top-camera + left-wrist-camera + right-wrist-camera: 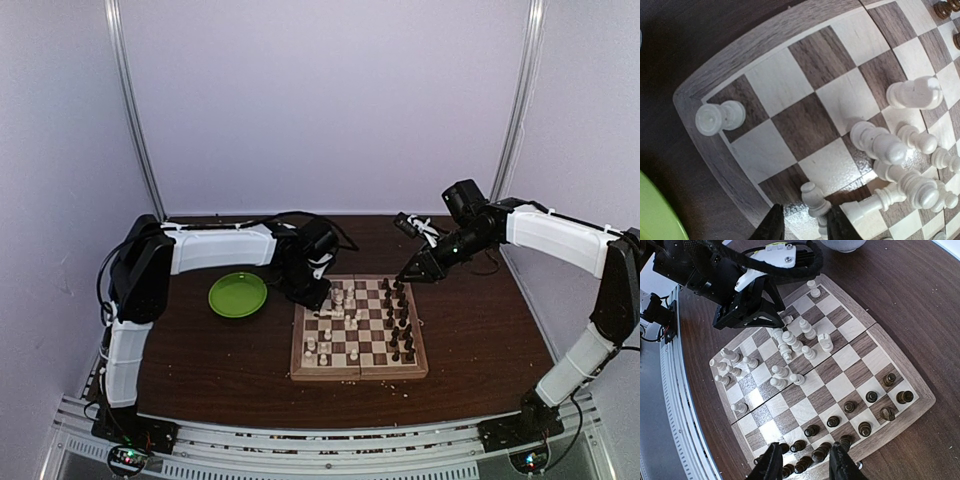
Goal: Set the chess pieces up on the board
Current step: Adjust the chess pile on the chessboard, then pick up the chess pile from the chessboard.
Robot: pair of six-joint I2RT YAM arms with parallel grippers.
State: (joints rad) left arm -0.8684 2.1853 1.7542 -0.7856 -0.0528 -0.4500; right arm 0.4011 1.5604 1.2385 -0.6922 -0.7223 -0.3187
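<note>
The table (220, 370) is the largest thing, a dark brown top with a fine wood grain. Along its near edge runs a ribbed metal rail (320, 445).

The left arm (215, 248) and the right arm (555, 235) have smooth white shells and matte black joints. Thin black cables loop over them.

The board (360, 377) lies flat on the table between the two arms. It is square and wooden, with pale and dark brown squares, a tan border and a fold seam across the middle. The squares have a slight sheen.

The plate (237, 295), round, glossy and lime green, sits on the table just left of the board.

The left gripper (804, 215) hangs over the board's far left part. Its black tapered fingers are set either side of a white piece (812, 197); whether they press on it I cannot tell.

The right gripper (805, 446) hovers above the board's right edge, its fingers spread over the dark pieces (850, 407). These are small, rounded and dark brown, and stand in loose rows along that side.

The white pieces (785, 347), cream and smoothly turned, are crowded on the left half. One lone rook (720, 117) is on the far corner square.
</note>
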